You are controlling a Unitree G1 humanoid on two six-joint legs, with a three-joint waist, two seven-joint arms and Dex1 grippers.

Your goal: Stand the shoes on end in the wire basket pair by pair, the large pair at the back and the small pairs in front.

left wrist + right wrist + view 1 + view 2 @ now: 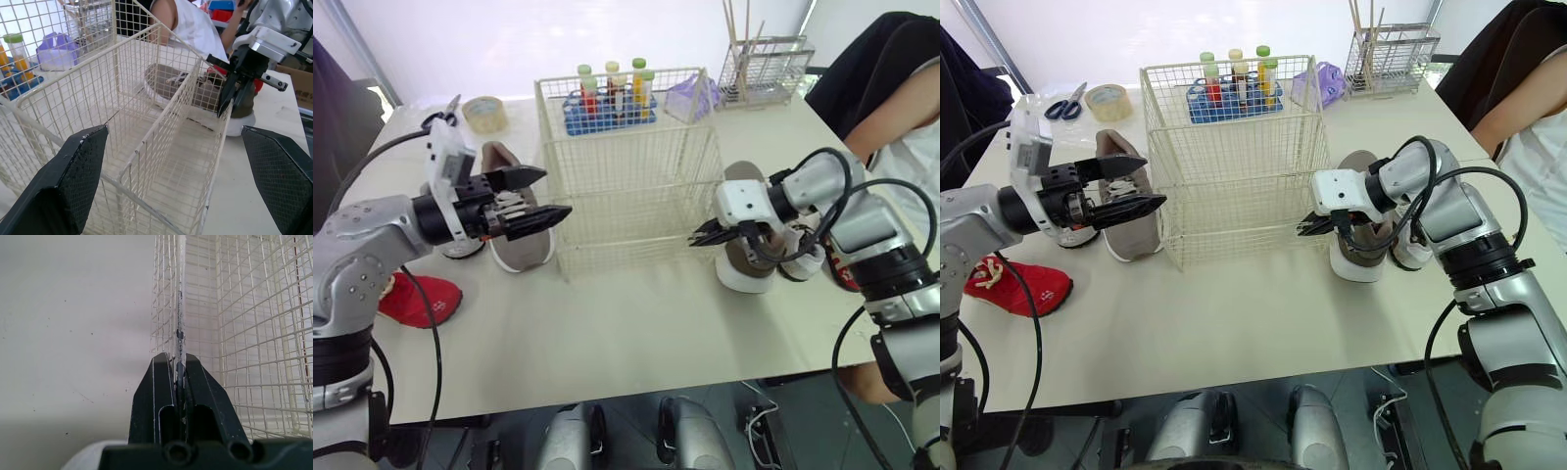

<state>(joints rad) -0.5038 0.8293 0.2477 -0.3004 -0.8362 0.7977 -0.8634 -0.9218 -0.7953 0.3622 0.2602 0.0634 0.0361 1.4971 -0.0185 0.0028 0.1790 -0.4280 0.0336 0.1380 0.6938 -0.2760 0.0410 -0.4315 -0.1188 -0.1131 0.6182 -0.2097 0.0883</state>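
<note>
Nearest us, left of the wire basket [636, 157], lies a red shoe [419, 299]; the left gripper [556, 193] hovers by the basket's left wall over a grey shoe [521, 247], fingers wide apart; at its right front corner the right gripper [697, 239] pinches a wire, fingers together, above a brown shoe [749, 266].

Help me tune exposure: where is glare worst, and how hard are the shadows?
Left eye view: backdrop beyond the wire basket blown out white; table shadows faint and soft. Right wrist view: table darkens near the right gripper.
</note>
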